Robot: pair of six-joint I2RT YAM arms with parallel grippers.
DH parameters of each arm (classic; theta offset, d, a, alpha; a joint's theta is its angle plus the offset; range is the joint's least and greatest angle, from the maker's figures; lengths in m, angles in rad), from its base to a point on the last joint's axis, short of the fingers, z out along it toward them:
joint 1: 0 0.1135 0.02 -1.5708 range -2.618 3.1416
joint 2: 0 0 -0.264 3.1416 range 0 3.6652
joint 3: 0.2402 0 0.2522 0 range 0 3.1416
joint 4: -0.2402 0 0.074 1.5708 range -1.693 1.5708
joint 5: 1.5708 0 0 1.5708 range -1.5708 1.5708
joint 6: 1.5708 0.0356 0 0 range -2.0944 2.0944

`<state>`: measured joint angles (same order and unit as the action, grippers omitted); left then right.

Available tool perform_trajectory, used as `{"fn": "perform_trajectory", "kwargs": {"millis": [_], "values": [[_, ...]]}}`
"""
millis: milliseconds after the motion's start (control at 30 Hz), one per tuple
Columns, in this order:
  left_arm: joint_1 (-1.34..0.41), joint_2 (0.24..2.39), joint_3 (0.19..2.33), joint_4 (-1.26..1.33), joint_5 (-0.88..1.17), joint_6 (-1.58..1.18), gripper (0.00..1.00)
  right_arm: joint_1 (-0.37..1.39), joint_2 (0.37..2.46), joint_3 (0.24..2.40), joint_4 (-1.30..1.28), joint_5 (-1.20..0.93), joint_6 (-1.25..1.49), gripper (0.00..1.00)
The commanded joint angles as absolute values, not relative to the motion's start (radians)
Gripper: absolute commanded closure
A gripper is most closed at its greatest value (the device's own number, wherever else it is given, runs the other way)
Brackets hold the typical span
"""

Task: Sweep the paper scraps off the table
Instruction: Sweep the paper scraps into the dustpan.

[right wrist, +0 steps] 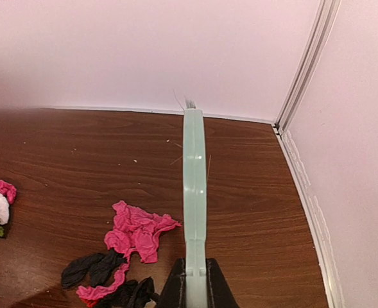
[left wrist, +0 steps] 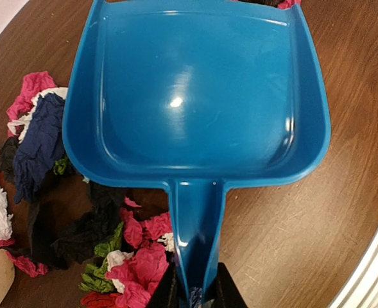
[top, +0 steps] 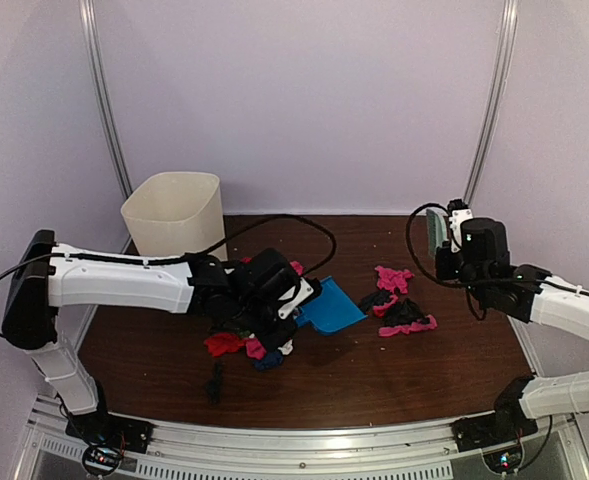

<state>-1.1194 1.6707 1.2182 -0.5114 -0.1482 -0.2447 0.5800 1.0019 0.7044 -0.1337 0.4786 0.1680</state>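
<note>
My left gripper (top: 292, 303) is shut on the handle of the blue dustpan (left wrist: 195, 96), which is empty and held over the table (top: 414, 370); the gripper shows at the bottom of the left wrist view (left wrist: 195, 298). A pile of paper scraps (left wrist: 128, 256) in pink, green, white, black and dark blue lies left of and under the pan; it also shows in the top view (top: 244, 345). My right gripper (right wrist: 193, 289) is shut on the pale green hand brush (right wrist: 194, 167), raised above a second group of pink and black paper scraps (right wrist: 134, 234), seen in the top view (top: 399, 300).
A cream waste bin (top: 174, 212) stands at the back left of the table. Walls close the back and right sides (right wrist: 343, 160). The silver front rail (top: 304, 440) runs along the near edge. A black cable (top: 309, 228) loops over the middle.
</note>
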Motion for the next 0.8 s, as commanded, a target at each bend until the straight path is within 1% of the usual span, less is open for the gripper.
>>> {"fn": "perform_trajectory", "kwargs": {"millis": [0,433,633,767], "values": [[-1.123,1.776,1.317,-0.610,-0.121,-0.203,1.00,0.522,1.064,0.691,-0.025,0.460,0.019,1.00],[-1.101,2.014,1.566,-0.750,-0.097,-0.132,1.00,0.458,1.354,0.739,0.099,0.312,-0.119,1.00],[-1.054,2.058,1.592,-0.756,-0.071,-0.132,1.00,0.448,1.465,0.791,0.102,0.238,-0.164,1.00],[-1.033,2.068,1.582,-0.750,-0.052,-0.111,1.00,0.448,1.520,0.819,0.082,0.149,-0.185,1.00]]}}
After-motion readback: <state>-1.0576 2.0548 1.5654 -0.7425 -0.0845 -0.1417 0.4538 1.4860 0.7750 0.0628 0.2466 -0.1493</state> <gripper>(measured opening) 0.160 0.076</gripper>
